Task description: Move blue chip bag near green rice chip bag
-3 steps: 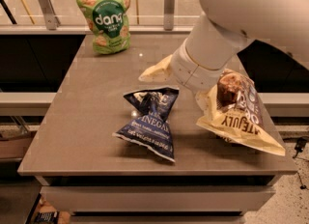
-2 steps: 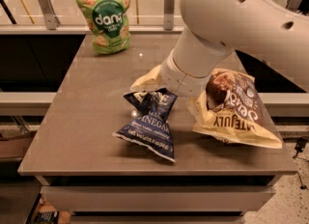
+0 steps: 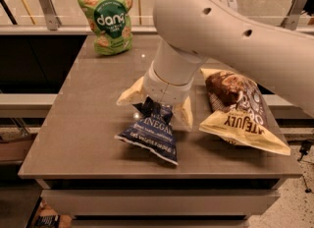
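The blue chip bag (image 3: 149,136) lies near the table's front edge, dark navy with white "VINEGAR" lettering. My gripper (image 3: 157,105) hangs from the big white arm directly over the bag's upper end. Its two cream fingers (image 3: 129,95) stand spread apart, one on each side of the bag's top, so it is open. The bag's top end is hidden under the wrist. The green rice chip bag (image 3: 107,18) stands upright at the table's far left corner, well away from the blue bag.
A cream-yellow and brown bag (image 3: 240,111) lies just right of the gripper. The grey table (image 3: 83,109) has a front edge close below the blue bag. A glass rail with metal posts (image 3: 45,7) runs behind the table.
The arm has swung left and come down from beside the cream-yellow bag to over the blue bag. Its fingers now straddle the bag's top. The blue and green bags have not moved.
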`<move>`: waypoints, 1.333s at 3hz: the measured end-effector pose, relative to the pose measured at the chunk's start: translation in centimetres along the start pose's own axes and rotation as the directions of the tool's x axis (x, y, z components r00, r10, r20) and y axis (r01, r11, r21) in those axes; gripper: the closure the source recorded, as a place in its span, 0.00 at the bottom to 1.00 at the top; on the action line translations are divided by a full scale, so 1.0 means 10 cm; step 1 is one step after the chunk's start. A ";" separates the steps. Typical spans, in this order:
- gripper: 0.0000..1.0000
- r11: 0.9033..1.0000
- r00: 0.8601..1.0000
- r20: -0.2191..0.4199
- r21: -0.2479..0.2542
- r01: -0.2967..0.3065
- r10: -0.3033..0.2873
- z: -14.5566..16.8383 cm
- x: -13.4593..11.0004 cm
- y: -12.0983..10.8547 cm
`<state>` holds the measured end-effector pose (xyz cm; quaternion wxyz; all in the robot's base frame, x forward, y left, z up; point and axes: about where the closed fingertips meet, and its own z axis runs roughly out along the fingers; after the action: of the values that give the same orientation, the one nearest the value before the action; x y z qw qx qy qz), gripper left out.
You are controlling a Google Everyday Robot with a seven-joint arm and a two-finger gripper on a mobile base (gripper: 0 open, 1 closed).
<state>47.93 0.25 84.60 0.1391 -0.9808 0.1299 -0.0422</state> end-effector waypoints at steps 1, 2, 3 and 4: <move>0.18 1.000 1.000 -0.001 0.000 0.001 -0.001 0.00 -0.01 0.00; 0.41 1.000 1.000 -0.002 -0.001 0.003 -0.003 -0.01 -0.02 -0.01; 0.63 1.000 1.000 -0.003 -0.002 0.004 -0.004 -0.01 -0.02 -0.01; 0.87 1.000 1.000 -0.005 -0.002 0.005 -0.005 -0.01 -0.03 -0.01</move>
<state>47.64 0.36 84.75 0.1375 -0.9812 0.1276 -0.0446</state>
